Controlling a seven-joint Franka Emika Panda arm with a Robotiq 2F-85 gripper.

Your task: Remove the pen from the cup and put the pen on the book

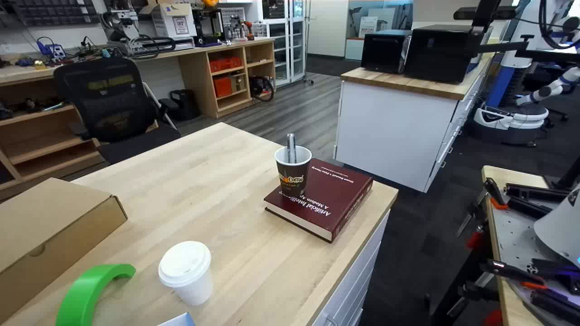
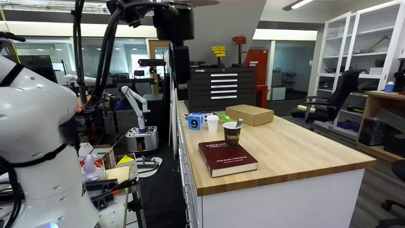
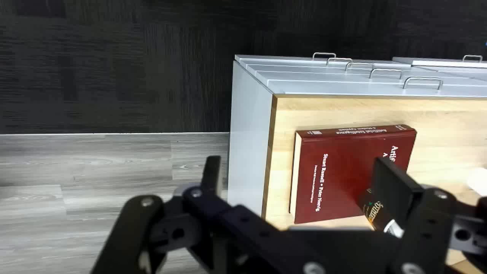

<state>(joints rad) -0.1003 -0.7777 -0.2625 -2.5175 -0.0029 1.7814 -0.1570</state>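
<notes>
Workshop desk (image 1: pixel 213 194), with the pen (image 1: pixel 291 148) seated in the dark cup (image 1: pixel 292 176): by all appearances, none of the task is done.

Removal from the dark cup and laying on the book (image 1: pixel 333 192) are both left to be carried out. The dark cup is stood on the book itself, toward nine to ten o'clock in an exterior view; the pen's upper end is raised above its rim and pointed near twelve, while its lower end is hidden inside. Between seven and eight o'clock from there, a white lidded paper cup (image 1: pixel 186 271) is seen, its contents concealed. The fingers (image 3: pixel 393 186) are spread in the wrist view, with nothing held.
</notes>
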